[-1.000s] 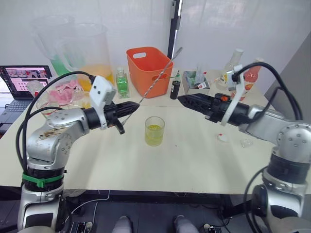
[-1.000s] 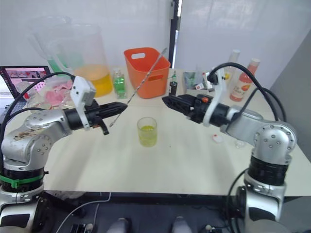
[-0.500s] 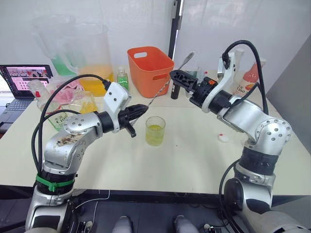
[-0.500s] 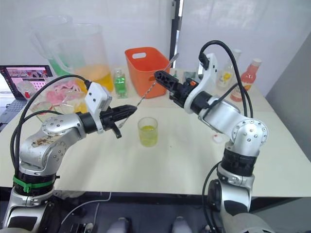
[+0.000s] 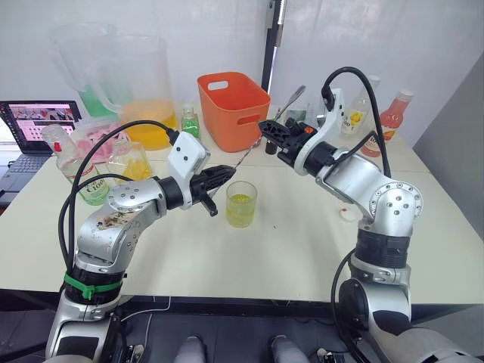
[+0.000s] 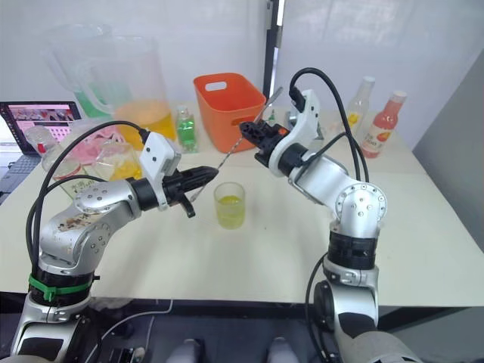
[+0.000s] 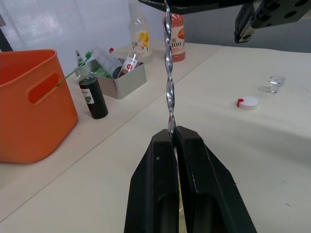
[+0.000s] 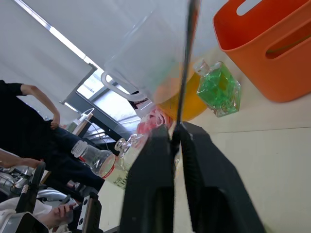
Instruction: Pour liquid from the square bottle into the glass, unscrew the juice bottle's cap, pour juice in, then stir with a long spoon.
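Both tools are gripping the long spoon (image 5: 253, 145) at once: the left tool (image 5: 220, 175) is clamping the lower stem, the right tool (image 5: 265, 128) is closing on it higher up, so the spoon is slanting in the air above the glass (image 5: 241, 204). The glass is standing near the middle of the counter (image 5: 302, 242), already holding yellow-green liquid. Pouring seems to be finished; a loose white cap (image 5: 348, 215) is lying toward the right edge. Stirring is what remains.

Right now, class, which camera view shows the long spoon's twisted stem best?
The left wrist view: the long spoon rises from the left hand, twist plain. The eye views show it as a thin line between both hands; the right wrist view shows a dark stem at the right hand.
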You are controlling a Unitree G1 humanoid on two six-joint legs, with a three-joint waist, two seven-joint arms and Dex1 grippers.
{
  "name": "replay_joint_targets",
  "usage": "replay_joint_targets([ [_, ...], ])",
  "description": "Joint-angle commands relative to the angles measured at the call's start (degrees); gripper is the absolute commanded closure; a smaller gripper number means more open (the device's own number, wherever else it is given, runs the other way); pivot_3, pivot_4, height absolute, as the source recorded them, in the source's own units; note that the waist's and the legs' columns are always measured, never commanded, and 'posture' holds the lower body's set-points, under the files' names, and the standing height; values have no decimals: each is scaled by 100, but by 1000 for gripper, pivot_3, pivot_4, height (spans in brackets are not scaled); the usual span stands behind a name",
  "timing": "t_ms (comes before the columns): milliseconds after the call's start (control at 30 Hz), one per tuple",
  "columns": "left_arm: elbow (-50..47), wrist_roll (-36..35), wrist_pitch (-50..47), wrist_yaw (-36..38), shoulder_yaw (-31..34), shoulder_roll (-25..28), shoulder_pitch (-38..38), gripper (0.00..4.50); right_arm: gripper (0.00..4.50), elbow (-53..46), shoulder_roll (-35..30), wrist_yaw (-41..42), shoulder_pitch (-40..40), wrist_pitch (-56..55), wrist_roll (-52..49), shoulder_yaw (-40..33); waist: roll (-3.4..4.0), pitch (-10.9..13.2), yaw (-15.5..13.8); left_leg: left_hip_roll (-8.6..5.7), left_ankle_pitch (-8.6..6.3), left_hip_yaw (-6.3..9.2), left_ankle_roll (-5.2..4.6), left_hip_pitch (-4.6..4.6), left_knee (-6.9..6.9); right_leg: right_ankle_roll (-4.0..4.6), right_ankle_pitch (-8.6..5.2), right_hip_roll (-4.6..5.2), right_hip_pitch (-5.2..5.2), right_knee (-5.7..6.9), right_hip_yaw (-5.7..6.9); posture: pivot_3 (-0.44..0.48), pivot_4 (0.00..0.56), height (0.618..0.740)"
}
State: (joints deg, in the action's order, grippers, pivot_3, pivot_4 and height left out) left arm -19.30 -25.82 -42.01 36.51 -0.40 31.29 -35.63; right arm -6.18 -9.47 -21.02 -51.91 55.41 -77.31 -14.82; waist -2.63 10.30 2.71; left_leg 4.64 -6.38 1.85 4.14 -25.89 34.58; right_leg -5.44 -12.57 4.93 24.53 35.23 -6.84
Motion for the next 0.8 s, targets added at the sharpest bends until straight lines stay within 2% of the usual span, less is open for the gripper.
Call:
replay_joint_targets([
  [33,-153,13,77,-15,54,32,-14,4500,4486,-140,-45,59,-172,-263,108,-91,1,0,0,0,0,0,0,0,0,0,0,0,0,-1,1,0,150,717],
  [300,-153,-116,-48,-59,69,-58,-13,4500,4486,-239,-183,259,-170,-315,374,37,1,1,-1,1,0,0,0,-3,0,0,0,0,2,-2,1,0,150,717],
  [400,-209,-391,-211,-125,305,-143,3,3559,4500,-247,-234,318,-162,-338,445,28,1,1,-6,1,0,0,0,-5,0,0,0,0,2,-3,1,0,150,717],
  [633,-210,-1112,-261,489,834,233,150,1215,4500,-250,-618,624,-488,-303,174,-235,2,1,12,3,2,0,-3,-38,0,7,6,-1,50,13,1,0,150,717],
  [733,-80,-1312,-218,617,1031,328,66,207,4500,-181,-989,928,-602,-237,292,-298,2,1,3,3,2,0,-3,-39,-2,6,3,-2,52,19,1,0,150,717],
  [800,76,-1334,-91,722,1182,446,43,29,4500,38,-1357,1224,-805,-235,523,-290,4,3,-11,2,2,0,-3,-44,1,7,2,-2,53,17,0,0,150,717],
])
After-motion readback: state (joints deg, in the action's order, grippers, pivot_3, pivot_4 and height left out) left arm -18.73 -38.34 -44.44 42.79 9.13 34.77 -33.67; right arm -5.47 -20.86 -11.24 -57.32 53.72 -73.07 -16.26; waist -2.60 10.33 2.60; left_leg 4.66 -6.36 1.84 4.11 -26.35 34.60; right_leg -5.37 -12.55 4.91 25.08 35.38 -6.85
